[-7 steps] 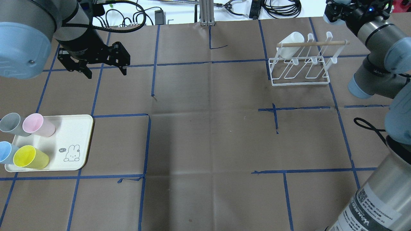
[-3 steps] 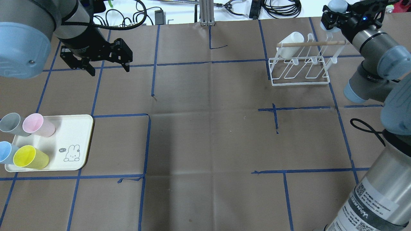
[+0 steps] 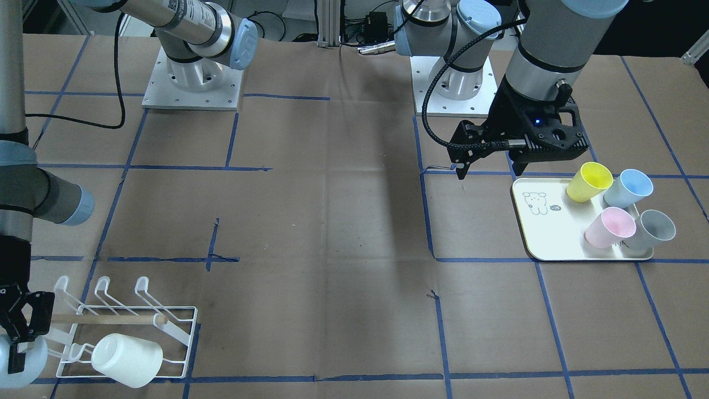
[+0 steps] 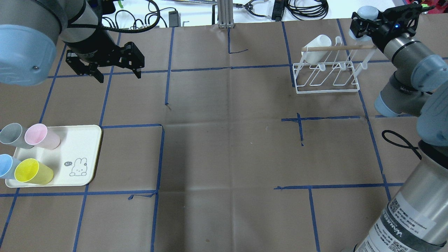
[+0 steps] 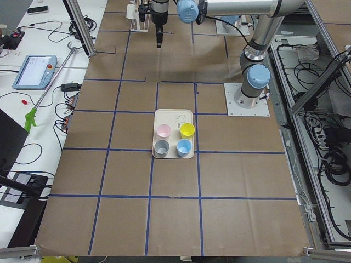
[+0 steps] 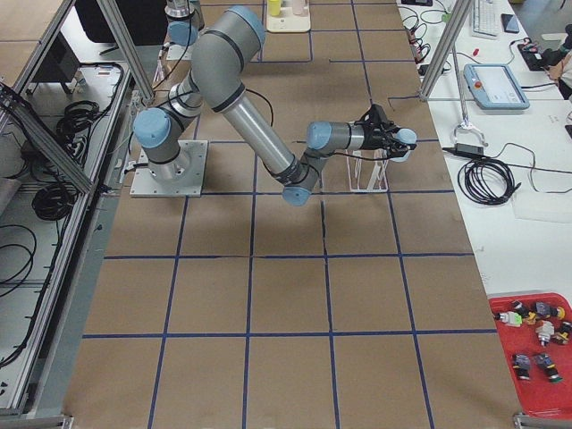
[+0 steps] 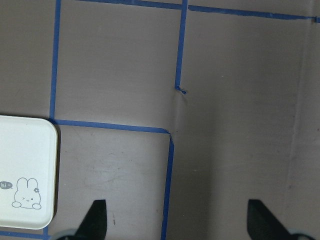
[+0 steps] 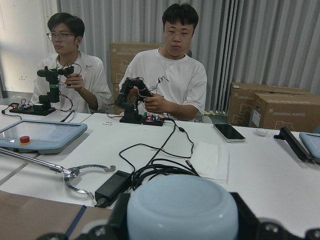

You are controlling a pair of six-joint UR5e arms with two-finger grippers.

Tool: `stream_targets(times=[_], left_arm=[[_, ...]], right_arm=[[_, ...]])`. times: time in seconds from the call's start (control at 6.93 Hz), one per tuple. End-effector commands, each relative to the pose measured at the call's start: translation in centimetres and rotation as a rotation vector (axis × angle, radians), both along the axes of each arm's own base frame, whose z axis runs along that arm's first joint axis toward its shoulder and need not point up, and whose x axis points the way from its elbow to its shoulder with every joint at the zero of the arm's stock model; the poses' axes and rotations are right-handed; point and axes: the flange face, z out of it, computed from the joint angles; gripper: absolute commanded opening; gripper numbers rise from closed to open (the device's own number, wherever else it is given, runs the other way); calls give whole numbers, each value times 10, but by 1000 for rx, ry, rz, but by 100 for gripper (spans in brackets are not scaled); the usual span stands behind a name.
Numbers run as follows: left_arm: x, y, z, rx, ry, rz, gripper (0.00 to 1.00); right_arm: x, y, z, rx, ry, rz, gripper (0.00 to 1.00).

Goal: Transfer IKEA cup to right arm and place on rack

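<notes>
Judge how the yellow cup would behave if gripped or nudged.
The yellow cup looks like smooth plastic, so it is probably light and slippery. It stands upright and tapers to a narrower base, so a nudge may tip it. On its side it would likely roll in a curve.

The front view's left edge cuts the right claw [image 3: 19, 346] and its pale blue cup [image 3: 25, 366] (the right wrist view crops that cup too). From the left wrist, only the left claw [image 7: 175, 225] fingertips [image 7: 97, 220] show, and the tray [image 7: 25, 165] is clipped.
</notes>
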Motion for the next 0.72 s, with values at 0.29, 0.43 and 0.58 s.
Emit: stream_targets(times=[0.29, 0.43, 0.58], left_arm=[[0, 0, 1, -3, 3, -1, 99], [0, 0, 0, 0, 4, 1, 99], [-1, 0, 1, -1, 6, -2, 99]], right_arm=[[-2, 7, -11, 29, -15, -8, 17], [-3, 7, -11, 34, -18, -13, 37], [-6, 7, -11, 33, -15, -17, 82]])
